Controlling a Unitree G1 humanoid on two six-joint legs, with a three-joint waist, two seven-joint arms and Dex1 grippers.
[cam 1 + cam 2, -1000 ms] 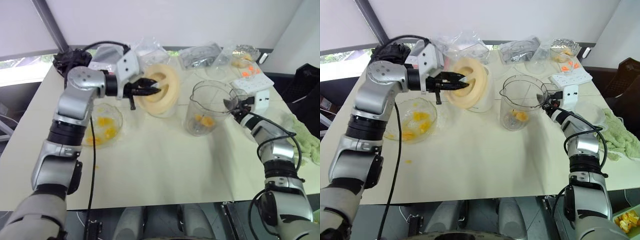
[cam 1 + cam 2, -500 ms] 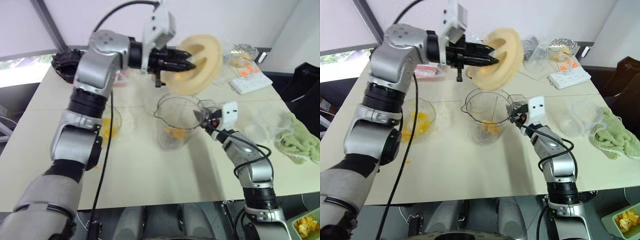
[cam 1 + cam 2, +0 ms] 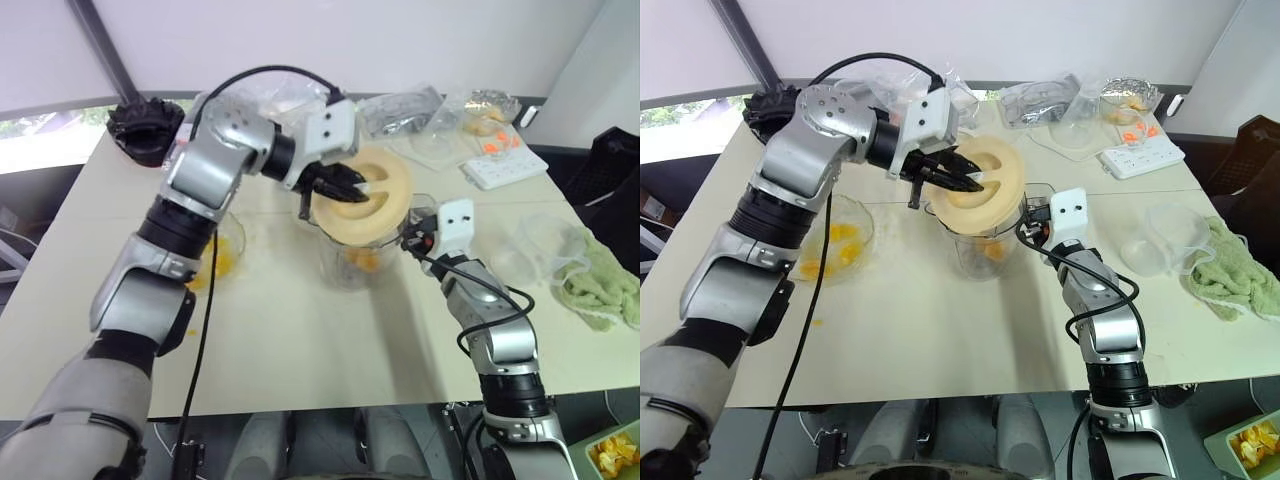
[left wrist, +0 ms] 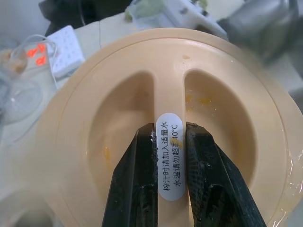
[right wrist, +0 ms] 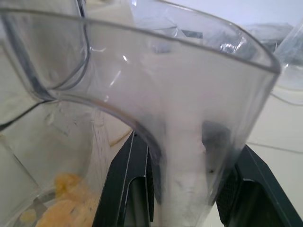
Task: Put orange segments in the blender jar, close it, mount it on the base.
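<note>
Over the blender jar (image 3: 980,245) I now have the cream lid (image 3: 985,187) sitting tilted on the rim; half a second ago it hung high above the jar. My left gripper (image 4: 170,189) has come down with it, fingers clamped on the lid's centre rib, either side of a white label (image 4: 169,163). My right gripper (image 5: 182,198) stays clamped on the jar's handle (image 5: 189,156), just right of the jar, one black finger on each side. A second ago the jar stood further right on the table (image 3: 940,340). Count: one jar, one lid, one glass bowl (image 3: 835,235) left of the jar. Orange segments (image 5: 66,208) lie in the jar's bottom and more in the bowl; too clumped to count.
</note>
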